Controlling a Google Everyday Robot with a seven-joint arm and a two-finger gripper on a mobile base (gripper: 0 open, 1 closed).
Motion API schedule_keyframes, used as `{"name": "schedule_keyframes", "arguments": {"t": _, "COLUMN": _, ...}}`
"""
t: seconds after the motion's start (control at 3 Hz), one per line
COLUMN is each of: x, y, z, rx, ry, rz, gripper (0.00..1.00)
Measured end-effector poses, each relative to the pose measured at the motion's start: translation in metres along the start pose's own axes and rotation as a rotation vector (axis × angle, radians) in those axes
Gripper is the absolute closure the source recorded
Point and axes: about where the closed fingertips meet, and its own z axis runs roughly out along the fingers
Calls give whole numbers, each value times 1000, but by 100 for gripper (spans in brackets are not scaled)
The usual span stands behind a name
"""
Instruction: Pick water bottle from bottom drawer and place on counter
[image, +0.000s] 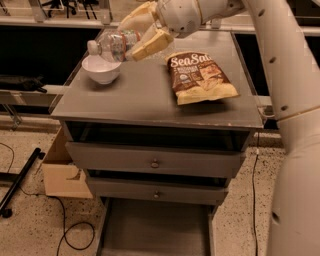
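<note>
Water bottle (109, 45): held on its side, clamped between the two tan fingers of the gripper (128, 41), cap pointing away from the arm, in the air above the counter (150, 102). Just below the gripper, under the cap end: white bowl (101, 70). Beyond the gripper toward the arm: chip bag (200, 77), flat on the counter. Far below: bottom drawer (155, 230), pulled out.

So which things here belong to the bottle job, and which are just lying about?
Job: water bottle, gripped sideways by the pincer above the counter; white bowl, under the cap end; bottom drawer, open.
Lying about: chip bag, cardboard box on the floor.
</note>
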Motion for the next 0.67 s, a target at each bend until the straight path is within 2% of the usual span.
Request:
{"name": "schedule_keyframes", "arguments": {"t": 0.33, "x": 11, "y": -29, "z": -4, "rx": 23, "ry": 29, "rz": 37, "gripper": 100}}
{"name": "schedule_keyframes", "arguments": {"t": 0.67, "x": 23, "y": -66, "z": -12, "rx": 98, "ry": 89, "rz": 81, "gripper": 100}}
